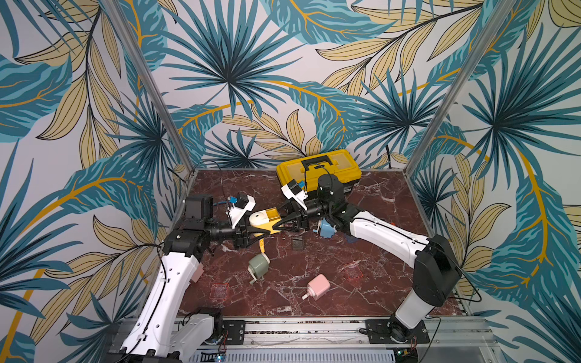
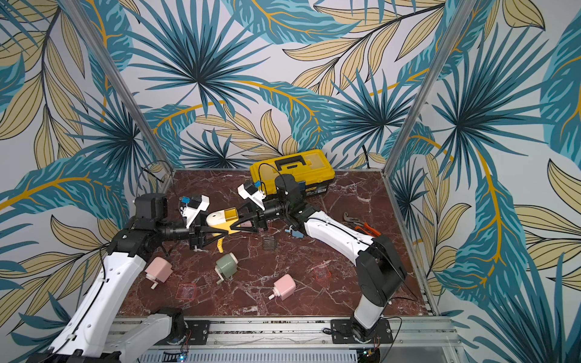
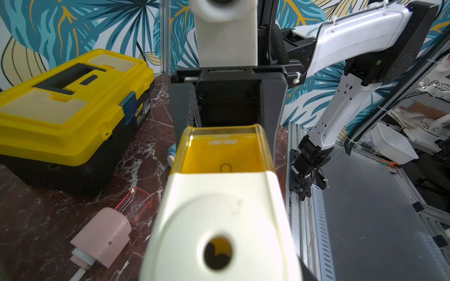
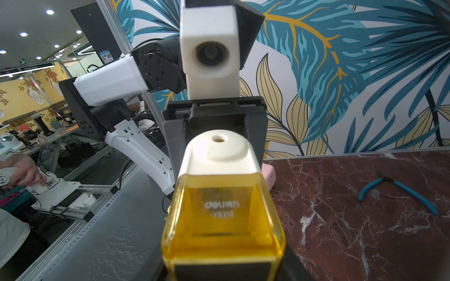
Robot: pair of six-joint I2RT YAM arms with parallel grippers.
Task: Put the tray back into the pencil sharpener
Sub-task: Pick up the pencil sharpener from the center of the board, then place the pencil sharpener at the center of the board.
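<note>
Yellow see-through plastic tray [image 1: 272,214] sits in the cream plastic pencil sharpener [image 1: 258,219], held midair. We judge it light, rigid and slick. The left gripper [image 1: 253,228] pinches the body and the right gripper [image 1: 278,223] pinches the tray's sides.

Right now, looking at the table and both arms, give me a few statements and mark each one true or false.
1. The toolbox has its lid shut. True.
2. The cream sharpener lies flat on the table. False: the left gripper and the right gripper hold it up between them.
3. The yellow tray sits in the cream sharpener. True.
4. The green sharpener leans against the toolbox. False: it lies well apart from it, nearer the front edge.
</note>
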